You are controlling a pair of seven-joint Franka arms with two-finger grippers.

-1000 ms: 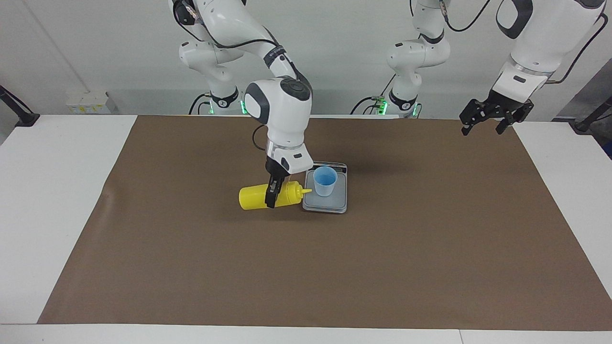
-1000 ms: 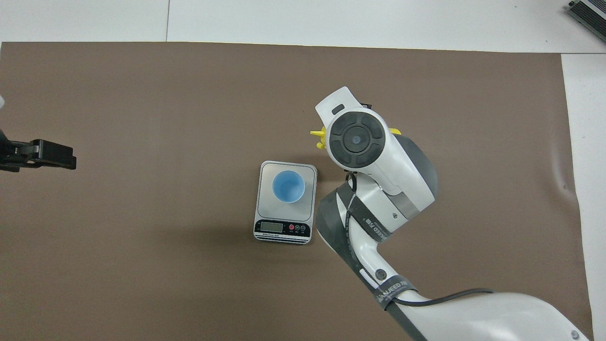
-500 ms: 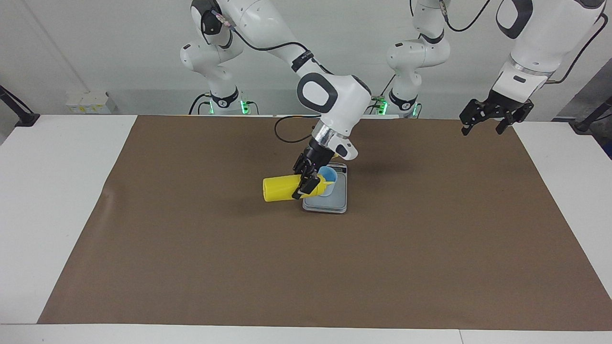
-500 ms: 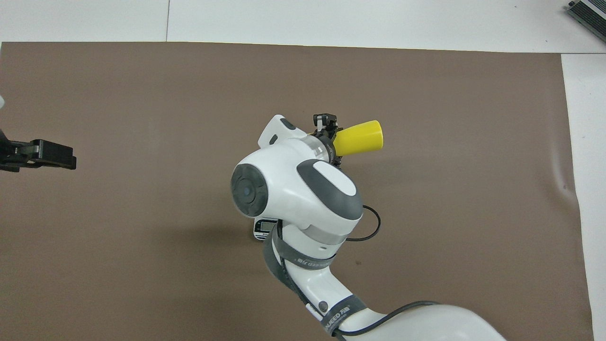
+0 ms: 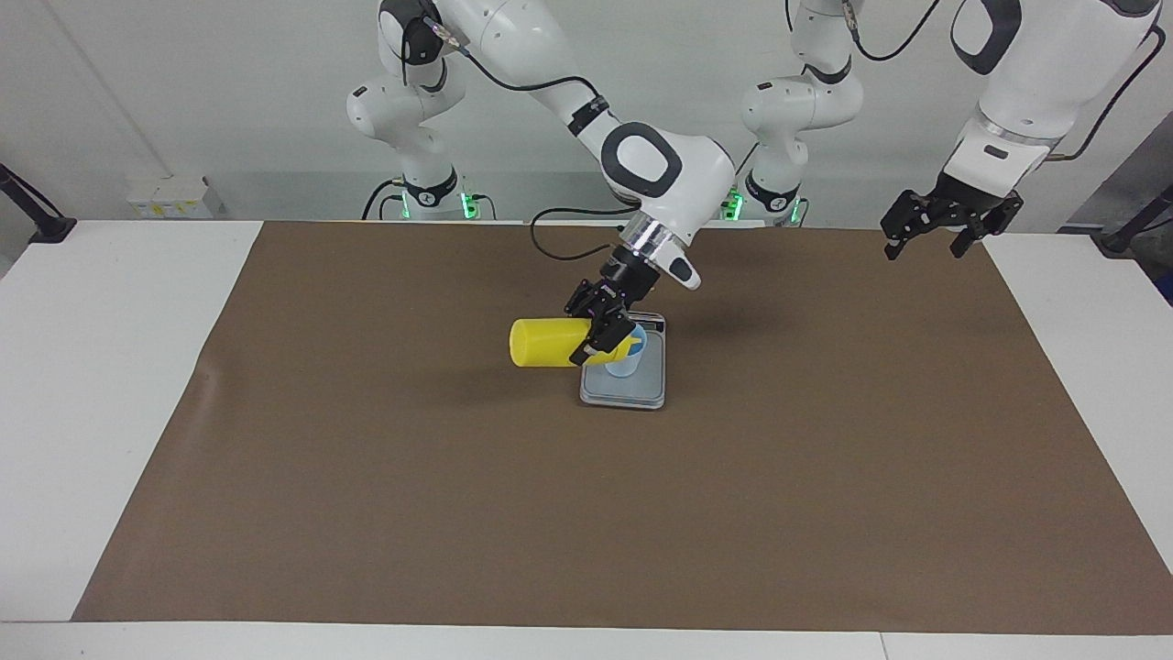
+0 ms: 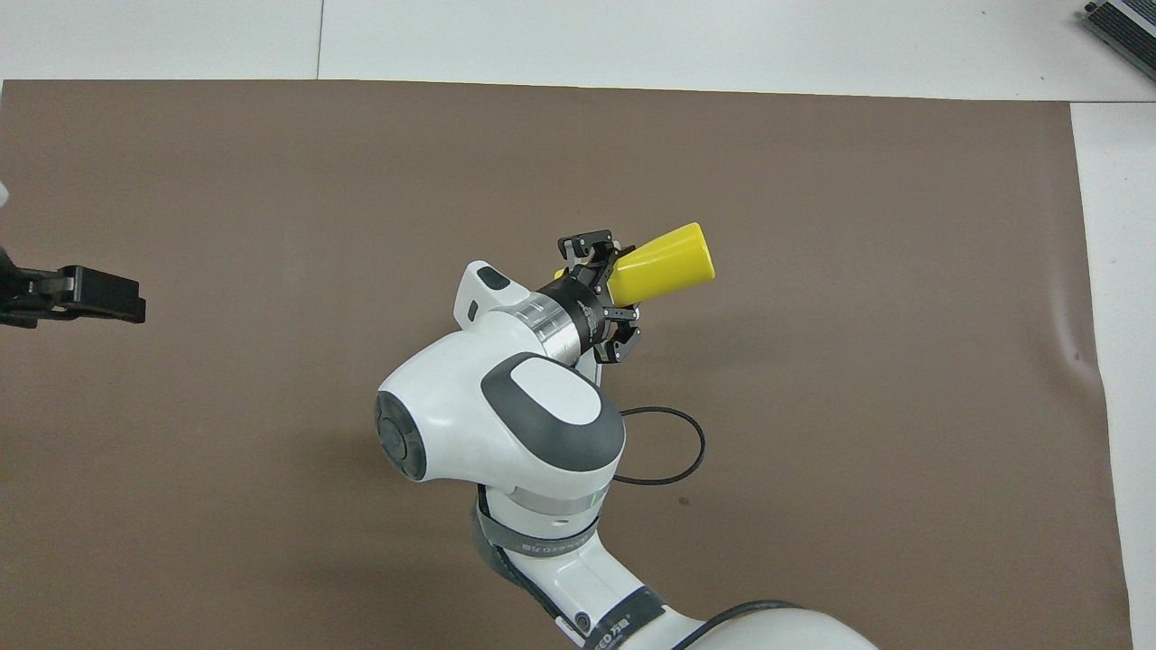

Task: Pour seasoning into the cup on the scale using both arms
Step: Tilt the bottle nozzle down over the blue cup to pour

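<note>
Seasoning [image 5: 547,343] — bright yellow squeeze bottle, held off the counter and lying nearly level, its flat base toward the right arm's end of the counter, its nozzle end over the cup. The nozzle tip itself shows past the gripper in the facing view.

Right gripper [image 5: 604,337] — black, two fingers [image 5: 586,353], pinching the seasoning at its shoulder near the nozzle end. The arm reaches in from its base, its white wrist slanting down over the scale. In the overhead view the gripper [image 6: 603,291] shows beside the bottle's yellow body [image 6: 666,263], and the arm's bulk covers cup and scale entirely.

Cup [image 5: 627,360] — small, light blue, upright on the scale's weighing plate, partly masked by the gripper and the bottle.

Scale [image 5: 626,385] — flat, silver-grey, rectangular, near the middle of the counter, its display edge toward the robots.

Left gripper [image 5: 944,224] — black, in the air over the brown mat's corner nearest the left arm's base, well apart from the scale; fingers spread, holding nothing. This arm waits. In the overhead view only the gripper's dark end [image 6: 86,294] enters at the edge.

Counter [image 5: 119,367] — white, covered across most of its top by a brown mat [image 5: 458,513].
</note>
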